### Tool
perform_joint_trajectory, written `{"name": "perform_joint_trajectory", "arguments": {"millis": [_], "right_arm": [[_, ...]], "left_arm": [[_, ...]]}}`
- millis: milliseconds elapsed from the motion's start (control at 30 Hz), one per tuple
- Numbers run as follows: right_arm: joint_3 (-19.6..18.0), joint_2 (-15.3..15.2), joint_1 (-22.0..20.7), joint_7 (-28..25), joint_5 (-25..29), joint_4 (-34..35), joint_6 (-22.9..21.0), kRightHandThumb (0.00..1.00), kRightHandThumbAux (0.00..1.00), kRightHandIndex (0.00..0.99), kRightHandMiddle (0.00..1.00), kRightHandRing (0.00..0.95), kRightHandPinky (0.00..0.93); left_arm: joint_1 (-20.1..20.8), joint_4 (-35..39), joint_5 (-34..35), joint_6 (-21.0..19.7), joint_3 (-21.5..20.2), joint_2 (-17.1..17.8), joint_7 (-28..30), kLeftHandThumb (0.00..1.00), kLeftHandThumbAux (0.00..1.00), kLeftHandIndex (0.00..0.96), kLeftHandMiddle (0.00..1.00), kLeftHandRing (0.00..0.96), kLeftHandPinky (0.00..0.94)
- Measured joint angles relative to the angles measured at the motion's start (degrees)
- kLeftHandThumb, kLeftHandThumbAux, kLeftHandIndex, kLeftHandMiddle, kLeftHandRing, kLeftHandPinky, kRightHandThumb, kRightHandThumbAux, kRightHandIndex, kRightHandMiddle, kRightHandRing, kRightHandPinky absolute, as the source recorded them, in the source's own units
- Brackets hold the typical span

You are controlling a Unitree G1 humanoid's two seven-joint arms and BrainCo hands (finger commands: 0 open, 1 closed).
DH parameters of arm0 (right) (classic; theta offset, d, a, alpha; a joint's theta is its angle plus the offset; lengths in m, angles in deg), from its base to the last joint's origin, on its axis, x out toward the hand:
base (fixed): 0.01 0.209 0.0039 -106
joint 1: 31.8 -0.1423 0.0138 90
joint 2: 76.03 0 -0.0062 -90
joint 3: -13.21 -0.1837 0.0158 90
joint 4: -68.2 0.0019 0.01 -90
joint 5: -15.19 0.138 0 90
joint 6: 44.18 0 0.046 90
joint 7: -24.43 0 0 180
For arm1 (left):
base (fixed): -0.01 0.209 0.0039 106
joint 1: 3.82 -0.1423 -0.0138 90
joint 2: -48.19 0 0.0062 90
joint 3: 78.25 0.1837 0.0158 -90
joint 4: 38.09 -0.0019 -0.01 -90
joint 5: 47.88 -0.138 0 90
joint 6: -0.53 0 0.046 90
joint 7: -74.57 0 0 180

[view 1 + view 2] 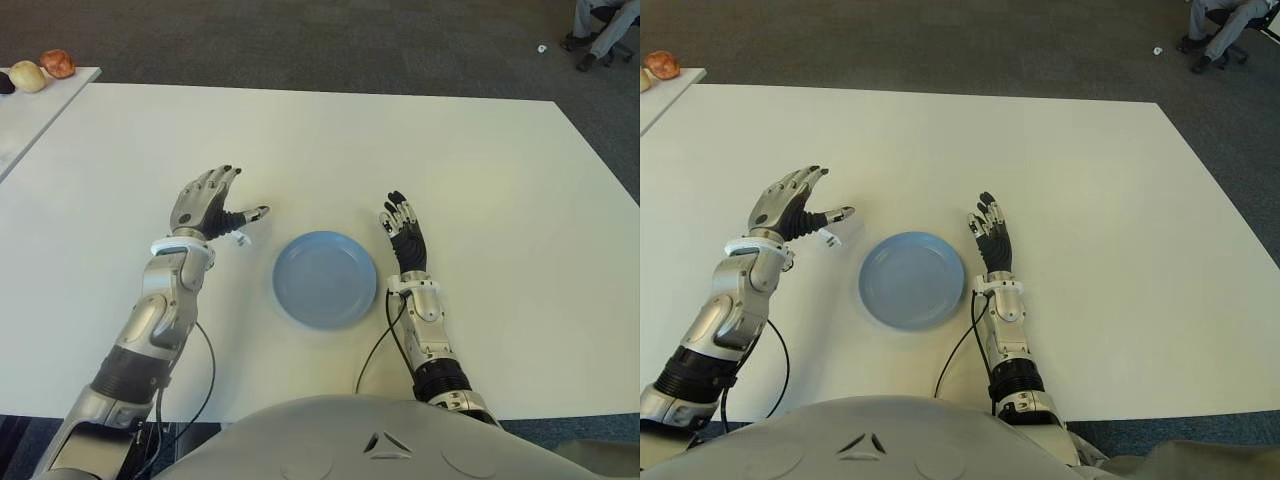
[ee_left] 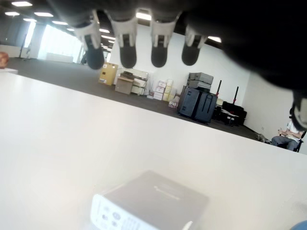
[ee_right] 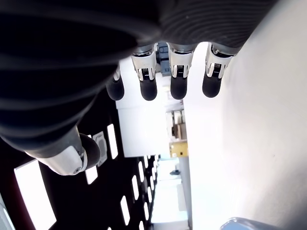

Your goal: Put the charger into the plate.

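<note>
The charger (image 2: 148, 201) is a small white block lying on the white table (image 1: 480, 170), just left of the plate. Only its edge (image 1: 241, 238) peeks out under my left hand in the eye views. My left hand (image 1: 238, 196) hovers over it with fingers spread and thumb out, holding nothing. The light blue plate (image 1: 325, 278) sits empty near the table's front middle. My right hand (image 1: 401, 222) shows just right of the plate, fingers straight and open, with nothing in it.
A second white table (image 1: 40, 105) at the far left carries a pale fruit (image 1: 28, 75) and a reddish one (image 1: 58, 63). A seated person's legs (image 1: 600, 30) show at the far right on the dark carpet. Black cables (image 1: 205, 350) hang beside my forearms.
</note>
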Motion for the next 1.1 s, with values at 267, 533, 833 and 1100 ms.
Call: {"name": "perform_joint_trajectory", "arguments": {"millis": [267,533,833,1100], "right_arm": [[0.1,0.0,0.0,-0.1,0.0,0.0,-0.1,0.02,0.559,0.034,0.087,0.058,0.066],[0.1,0.0,0.0,-0.1,0.0,0.1,-0.1,0.019,0.559,0.039,0.093,0.062,0.066],[0.3,0.0,0.2,-0.1,0.0,0.5,-0.1,0.015,0.556,0.04,0.093,0.062,0.064],[0.5,0.0,0.6,0.0,0.0,1.0,-0.1,0.016,0.552,0.038,0.09,0.06,0.063]], "left_arm": [[-1.2,-1.2,0.0,0.0,0.2,-1.4,-0.3,0.162,0.279,0.0,0.0,0.0,0.025],[-1.3,-3.1,0.4,0.8,0.2,-2.2,-1.3,0.161,0.276,0.0,0.0,0.0,0.033],[-1.0,-8.4,0.7,2.5,1.0,-3.4,-4.2,0.147,0.265,0.0,0.0,0.0,0.06],[-0.8,-15.1,1.8,4.3,2.2,-4.9,-7.4,0.13,0.262,0.0,0.0,0.0,0.069]]}}
